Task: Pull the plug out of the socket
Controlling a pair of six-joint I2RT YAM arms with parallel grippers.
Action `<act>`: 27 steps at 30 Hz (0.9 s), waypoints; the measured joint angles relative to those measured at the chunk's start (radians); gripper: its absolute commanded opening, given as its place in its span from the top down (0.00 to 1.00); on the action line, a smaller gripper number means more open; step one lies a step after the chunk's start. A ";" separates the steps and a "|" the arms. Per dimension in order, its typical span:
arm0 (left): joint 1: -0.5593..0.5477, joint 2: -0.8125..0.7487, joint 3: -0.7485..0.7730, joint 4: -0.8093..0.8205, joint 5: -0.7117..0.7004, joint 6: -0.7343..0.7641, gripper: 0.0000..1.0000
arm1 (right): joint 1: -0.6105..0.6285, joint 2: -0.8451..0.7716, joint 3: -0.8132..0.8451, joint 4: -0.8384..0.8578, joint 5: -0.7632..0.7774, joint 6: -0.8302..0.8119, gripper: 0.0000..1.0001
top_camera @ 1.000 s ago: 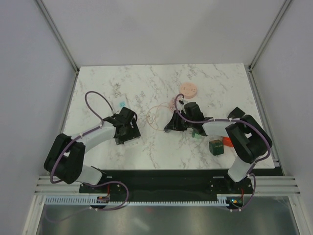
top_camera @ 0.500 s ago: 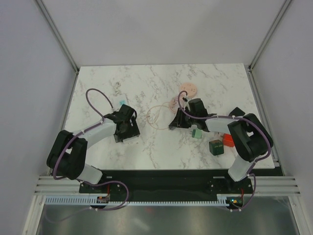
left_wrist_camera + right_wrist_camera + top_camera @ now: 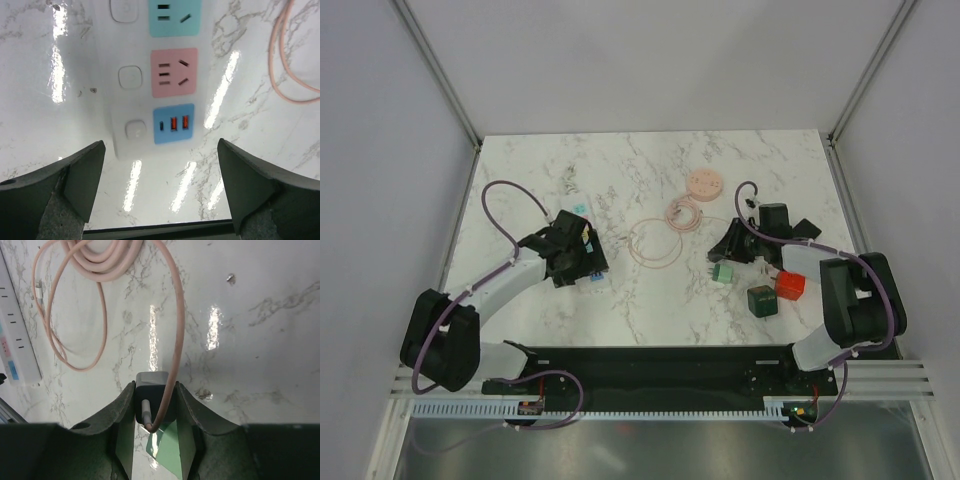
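The socket is a long white power strip (image 3: 578, 210) at the left of the marble table. In the left wrist view the socket (image 3: 130, 95) shows teal, pink and blue outlets, all with nothing plugged in. My left gripper (image 3: 576, 257) hovers over the strip's near end, open and empty (image 3: 160, 192). My right gripper (image 3: 728, 244) is at the right, well away from the strip, shut on a small black and grey plug (image 3: 152, 382). A pink cable (image 3: 177, 335) runs from the plug. The strip shows at the left edge of the right wrist view (image 3: 17, 345).
A round pink disc (image 3: 705, 183) lies at the back middle, and the pink cable loops (image 3: 655, 242) lie between the arms. A light green block (image 3: 723, 272) sits just under the right gripper. A dark green cube (image 3: 761, 299) and a red cube (image 3: 790, 286) lie at the right front.
My right gripper has moved to the right with the plug, away from the strip, dragging the pink cable loops wider. My left gripper has shifted slightly over the strip.
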 measured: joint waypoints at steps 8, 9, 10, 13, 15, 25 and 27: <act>0.000 -0.042 -0.004 0.003 0.014 0.019 0.00 | -0.078 -0.012 -0.001 -0.051 -0.019 -0.028 0.57; 0.000 -0.042 -0.006 0.003 0.014 0.020 0.00 | -0.082 -0.013 0.000 -0.054 -0.020 -0.029 0.55; 0.000 -0.044 -0.008 0.003 0.015 0.021 0.00 | -0.082 -0.013 0.001 -0.059 -0.019 -0.031 0.54; 0.000 -0.058 -0.014 0.002 0.017 0.021 0.00 | -0.081 -0.018 0.006 -0.087 -0.009 -0.042 0.45; 0.000 -0.080 -0.014 0.000 0.023 0.022 0.02 | -0.081 -0.022 0.009 -0.106 0.000 -0.051 0.39; 0.000 -0.185 -0.017 0.005 0.050 0.028 0.05 | -0.081 -0.087 0.013 -0.171 0.031 -0.072 0.25; 0.000 -0.194 -0.027 0.014 0.061 0.028 0.06 | -0.076 -0.121 0.021 -0.198 0.036 -0.078 0.25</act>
